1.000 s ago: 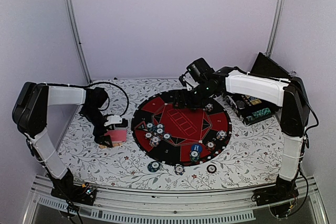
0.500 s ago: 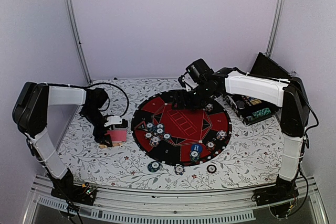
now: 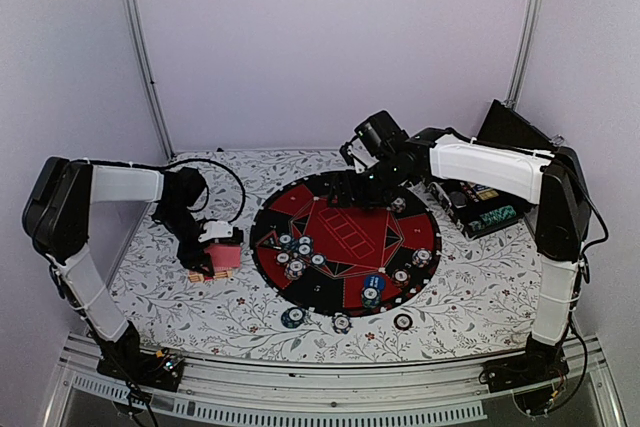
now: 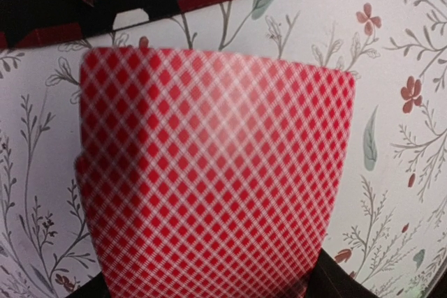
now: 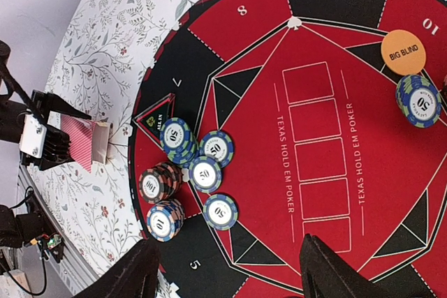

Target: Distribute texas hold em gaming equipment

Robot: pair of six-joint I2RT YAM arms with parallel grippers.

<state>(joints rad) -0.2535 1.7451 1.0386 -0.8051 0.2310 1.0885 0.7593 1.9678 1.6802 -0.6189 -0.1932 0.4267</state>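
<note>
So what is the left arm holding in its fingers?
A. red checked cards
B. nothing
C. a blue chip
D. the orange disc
A: the left wrist view shows the cards, with their red checked backs, pinched at the bottom edge by the left fingers.

Mat (image 5: pixel 328 137): red and black, printed with five card outlines. Six chip stacks (image 5: pixel 179 137) cluster in its left part, touching or just beside one another. An orange disc (image 5: pixel 403 51) marked BIG BLIND lies at right, with a blue stack (image 5: pixel 418 100) just below it. The right gripper (image 5: pixel 230 280) has its fingers apart, with nothing between them. At far left, over the cloth (image 5: pixel 105 47), the left gripper (image 5: pixel 63 137) appears to hold cards (image 5: pixel 80 141); the detail is small.
</note>
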